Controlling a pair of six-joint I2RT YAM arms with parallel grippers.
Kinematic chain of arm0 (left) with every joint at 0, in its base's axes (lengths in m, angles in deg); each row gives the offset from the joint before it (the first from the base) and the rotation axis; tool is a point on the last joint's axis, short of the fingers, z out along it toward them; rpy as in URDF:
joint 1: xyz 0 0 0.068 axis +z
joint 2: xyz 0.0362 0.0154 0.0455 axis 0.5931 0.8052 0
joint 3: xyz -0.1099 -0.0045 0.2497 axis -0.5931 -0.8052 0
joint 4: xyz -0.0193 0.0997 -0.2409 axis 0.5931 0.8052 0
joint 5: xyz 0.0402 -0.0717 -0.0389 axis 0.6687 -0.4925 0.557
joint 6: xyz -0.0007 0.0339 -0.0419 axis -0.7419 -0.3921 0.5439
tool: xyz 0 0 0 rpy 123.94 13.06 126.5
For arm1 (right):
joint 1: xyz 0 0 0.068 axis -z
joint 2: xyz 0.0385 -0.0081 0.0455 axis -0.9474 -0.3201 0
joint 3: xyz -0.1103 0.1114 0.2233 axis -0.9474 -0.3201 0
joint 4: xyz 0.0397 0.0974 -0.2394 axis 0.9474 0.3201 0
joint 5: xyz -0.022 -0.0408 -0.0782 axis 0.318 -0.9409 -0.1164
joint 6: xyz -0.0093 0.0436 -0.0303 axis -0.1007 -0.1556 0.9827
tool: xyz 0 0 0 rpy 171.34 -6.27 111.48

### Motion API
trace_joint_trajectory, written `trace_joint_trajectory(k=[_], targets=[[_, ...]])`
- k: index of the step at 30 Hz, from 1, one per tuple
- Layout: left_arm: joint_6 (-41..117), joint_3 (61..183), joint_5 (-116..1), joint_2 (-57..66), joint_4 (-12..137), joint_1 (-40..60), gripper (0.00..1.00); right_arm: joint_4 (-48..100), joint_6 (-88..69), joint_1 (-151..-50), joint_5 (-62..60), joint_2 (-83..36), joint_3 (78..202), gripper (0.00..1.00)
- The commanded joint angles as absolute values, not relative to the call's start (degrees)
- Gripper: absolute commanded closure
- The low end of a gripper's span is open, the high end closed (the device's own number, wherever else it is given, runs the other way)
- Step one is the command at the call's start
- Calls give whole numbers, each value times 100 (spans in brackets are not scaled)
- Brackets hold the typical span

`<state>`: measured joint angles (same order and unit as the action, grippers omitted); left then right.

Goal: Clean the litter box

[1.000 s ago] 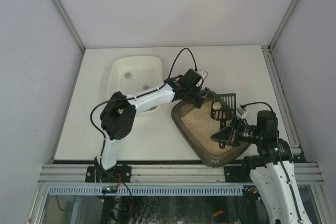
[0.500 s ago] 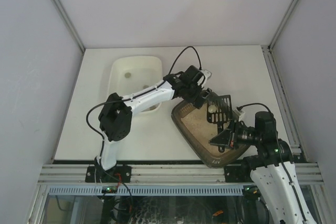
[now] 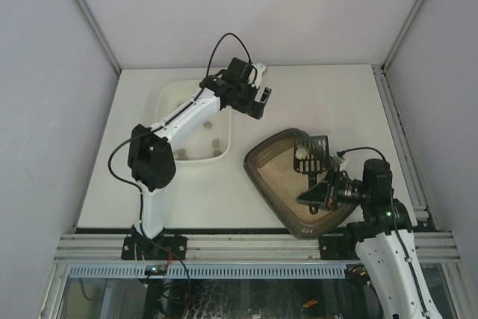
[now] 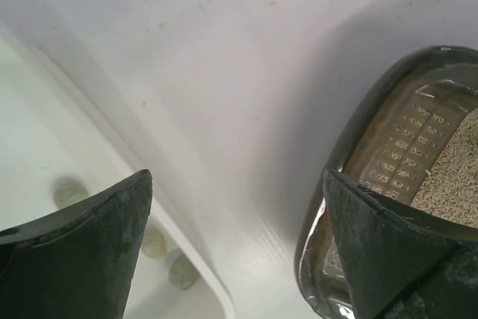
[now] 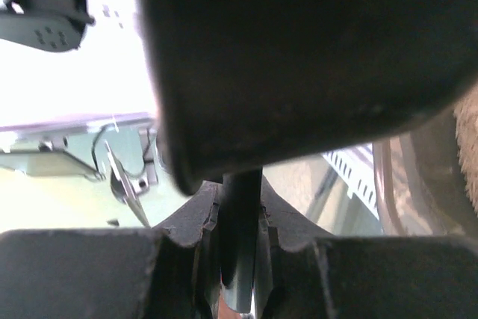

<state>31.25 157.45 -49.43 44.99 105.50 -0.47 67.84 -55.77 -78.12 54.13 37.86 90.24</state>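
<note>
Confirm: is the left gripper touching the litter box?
Apart. In the top external view the open left gripper hangs beside the white tub's far right corner, with bare table between it and the litter box.

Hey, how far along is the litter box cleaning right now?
Done: several clumps lie in the white tub. In hand: the right tool is shut on the black scoop, which carries one clump over the litter box; the left tool hangs open and empty above the tub's corner. Left: moving that clump to the tub.
</note>
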Motion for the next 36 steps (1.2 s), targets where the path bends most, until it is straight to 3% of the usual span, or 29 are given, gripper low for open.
trace_joint_trajectory(k=[1,5,9,12,19,25,27,30,36], targets=[[2961,16402,-5421,3998,10869,475,0,4758,-6058,-7452,5318,2919,9397,100],[3165,16923,-5634,3769,11328,1341,0,3472,-6219,-8525,4287,1245,10050,100],[3193,16920,-5453,3329,11379,1976,0,4205,-5213,-10085,3103,-903,11936,100],[3249,16636,-5364,3006,11371,2408,0,4777,-4985,-10708,2719,-2429,13531,100],[3440,15670,-5326,2362,11309,3434,0,7372,-3793,-11535,1003,-5587,17336,100],[3379,14947,-4128,1782,11163,3582,0,10089,-2824,-12179,-1177,-8160,21469,100],[3328,14689,-3996,1606,11048,3597,0,10166,-2453,-12439,-1833,-8379,21670,100],[3305,14387,-3890,1423,10861,3627,0,9561,-1910,-12801,-2803,-8022,20591,100],[3397,14284,-3978,1487,10874,3664,0,9310,-1774,-12851,-3073,-7605,20334,100]])
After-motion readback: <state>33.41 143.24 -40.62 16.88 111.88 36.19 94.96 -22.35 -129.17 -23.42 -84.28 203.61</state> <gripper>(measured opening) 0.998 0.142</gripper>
